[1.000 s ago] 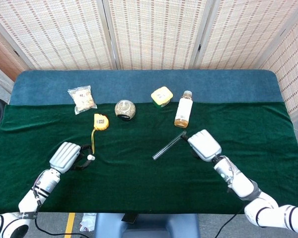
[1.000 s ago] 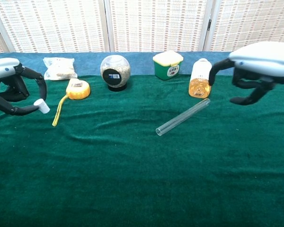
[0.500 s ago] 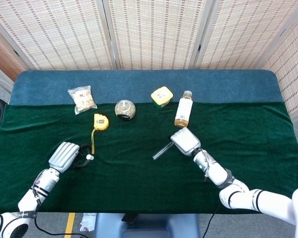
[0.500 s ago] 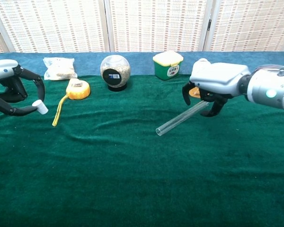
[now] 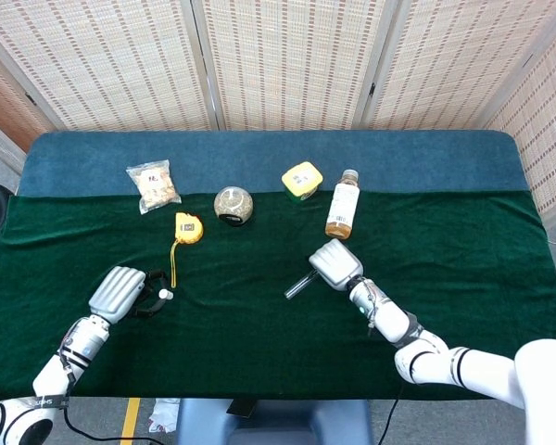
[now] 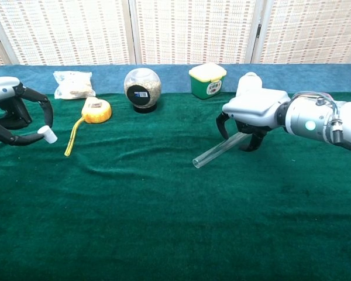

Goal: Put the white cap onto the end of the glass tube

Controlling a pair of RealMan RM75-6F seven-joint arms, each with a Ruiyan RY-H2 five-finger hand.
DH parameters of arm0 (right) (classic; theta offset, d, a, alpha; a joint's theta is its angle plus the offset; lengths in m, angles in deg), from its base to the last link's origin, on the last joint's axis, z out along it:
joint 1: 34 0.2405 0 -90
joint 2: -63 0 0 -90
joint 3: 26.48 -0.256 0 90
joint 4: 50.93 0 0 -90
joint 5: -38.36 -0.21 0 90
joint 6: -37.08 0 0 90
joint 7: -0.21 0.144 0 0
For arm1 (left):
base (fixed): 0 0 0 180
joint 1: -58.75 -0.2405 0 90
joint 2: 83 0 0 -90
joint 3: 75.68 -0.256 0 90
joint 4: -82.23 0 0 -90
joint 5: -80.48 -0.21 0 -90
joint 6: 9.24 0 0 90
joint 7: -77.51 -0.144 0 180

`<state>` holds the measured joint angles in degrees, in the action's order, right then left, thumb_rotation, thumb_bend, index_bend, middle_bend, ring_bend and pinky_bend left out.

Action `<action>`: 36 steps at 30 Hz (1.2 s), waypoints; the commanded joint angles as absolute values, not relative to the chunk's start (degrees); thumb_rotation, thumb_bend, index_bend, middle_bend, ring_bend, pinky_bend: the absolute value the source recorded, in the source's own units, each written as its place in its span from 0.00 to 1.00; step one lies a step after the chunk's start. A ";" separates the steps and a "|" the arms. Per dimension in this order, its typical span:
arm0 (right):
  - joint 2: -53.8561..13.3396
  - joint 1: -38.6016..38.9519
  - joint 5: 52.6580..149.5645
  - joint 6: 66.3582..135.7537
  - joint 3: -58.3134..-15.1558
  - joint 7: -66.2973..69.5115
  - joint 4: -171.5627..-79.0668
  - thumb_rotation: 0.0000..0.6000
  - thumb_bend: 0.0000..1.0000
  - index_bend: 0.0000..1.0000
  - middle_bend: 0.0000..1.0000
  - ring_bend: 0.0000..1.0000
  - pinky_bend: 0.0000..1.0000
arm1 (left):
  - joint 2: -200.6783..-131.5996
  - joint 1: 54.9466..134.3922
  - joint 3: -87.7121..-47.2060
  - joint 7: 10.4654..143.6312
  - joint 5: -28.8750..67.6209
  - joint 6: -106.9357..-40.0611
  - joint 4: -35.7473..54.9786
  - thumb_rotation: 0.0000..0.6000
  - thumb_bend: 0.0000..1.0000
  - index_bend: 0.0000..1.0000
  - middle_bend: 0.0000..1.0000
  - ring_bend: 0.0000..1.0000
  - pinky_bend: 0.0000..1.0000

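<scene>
The small white cap is pinched at the fingertips of my left hand, low over the cloth at the far left; the head view shows the cap beside that hand. The clear glass tube lies slanted on the green cloth near the middle. My right hand arches over the tube's far end, fingers curled down on both sides of it. The tube still lies flat, and its near open end sticks out from under the hand.
Along the back stand a snack bag, a yellow tape measure with its strap trailing forward, a round jar, a green tub with a yellow lid and a drink bottle just behind my right hand.
My right hand has moved left from the table's right side and come down over the tube's far end. The left hand with the cap has shifted slightly left. The tube has not moved.
</scene>
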<state>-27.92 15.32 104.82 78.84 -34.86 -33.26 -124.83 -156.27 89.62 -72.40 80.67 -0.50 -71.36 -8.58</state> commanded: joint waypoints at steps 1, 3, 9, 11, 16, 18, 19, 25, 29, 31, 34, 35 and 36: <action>-28.30 15.68 104.40 78.98 -34.56 -33.64 -124.41 1.00 0.38 0.43 0.99 1.00 1.00 | -156.33 89.57 -72.41 80.73 -0.52 -71.27 -8.47 1.00 0.52 0.59 1.00 0.91 0.81; -28.53 15.97 104.00 79.06 -34.39 -33.91 -124.17 1.00 0.38 0.44 0.99 1.00 1.00 | -156.41 89.53 -72.43 80.84 -0.56 -71.20 -8.37 1.00 0.52 0.59 1.00 0.91 0.81; -28.81 16.65 102.77 79.14 -33.83 -34.73 -123.84 1.00 0.38 0.46 0.99 1.00 1.00 | -156.59 89.39 -72.37 81.15 -0.60 -71.16 -8.00 1.00 0.52 0.59 1.00 0.91 0.81; -29.06 16.85 102.36 79.24 -33.65 -34.98 -123.67 1.00 0.38 0.47 0.99 1.00 1.00 | -156.64 89.33 -72.35 81.35 -0.68 -71.20 -7.87 1.00 0.52 0.59 1.00 0.91 0.81; -29.62 17.27 101.55 79.52 -33.21 -35.63 -123.29 1.00 0.38 0.48 0.99 1.00 1.00 | -156.69 89.17 -72.41 81.77 -0.82 -71.17 -7.62 1.00 0.52 0.59 1.00 0.91 0.81; -29.77 17.39 101.22 79.71 -33.16 -35.66 -123.22 1.00 0.38 0.49 0.99 1.00 1.00 | -156.69 89.10 -72.43 82.03 -0.83 -71.15 -7.54 1.00 0.52 0.59 1.00 0.91 0.81; -29.81 17.46 101.17 79.87 -33.09 -35.71 -123.18 1.00 0.38 0.50 0.99 1.00 1.00 | -156.71 89.05 -72.45 82.12 -0.88 -71.17 -7.45 1.00 0.52 0.59 1.00 0.91 0.81; -29.77 17.69 100.94 80.41 -32.77 -35.72 -123.63 1.00 0.39 0.58 0.99 1.00 1.00 | -156.73 88.83 -72.39 82.61 -1.23 -71.54 -7.17 1.00 0.52 0.59 1.00 0.91 0.81; -29.62 17.71 101.02 81.06 -32.76 -35.23 -124.41 1.00 0.46 0.66 0.99 1.00 1.00 | -156.44 88.74 -72.12 83.25 -1.37 -71.85 -7.20 1.00 0.52 0.59 1.00 0.91 0.81; -29.04 17.40 101.60 81.99 -33.08 -33.97 -125.76 1.00 0.50 0.72 0.99 1.00 1.00 | -155.91 88.62 -71.82 83.92 -1.52 -72.31 -7.48 1.00 0.52 0.59 1.00 0.91 0.81; -27.69 16.58 103.09 84.09 -33.73 -31.50 -128.50 1.00 0.55 0.80 1.00 1.00 1.00 | -154.94 88.38 -71.27 85.35 -1.77 -73.22 -8.18 1.00 0.53 0.59 1.00 0.91 0.81; -26.97 16.07 103.79 85.15 -34.08 -30.08 -129.96 1.00 0.56 0.82 1.00 1.00 1.00 | -154.47 88.26 -71.02 86.14 -1.91 -73.62 -8.57 1.00 0.53 0.59 1.00 0.91 0.81; -26.23 15.50 104.34 86.14 -34.46 -28.48 -131.53 1.00 0.57 0.84 1.00 1.00 1.00 | -154.04 88.15 -70.78 86.93 -2.11 -74.05 -8.94 1.00 0.53 0.59 1.00 0.91 0.81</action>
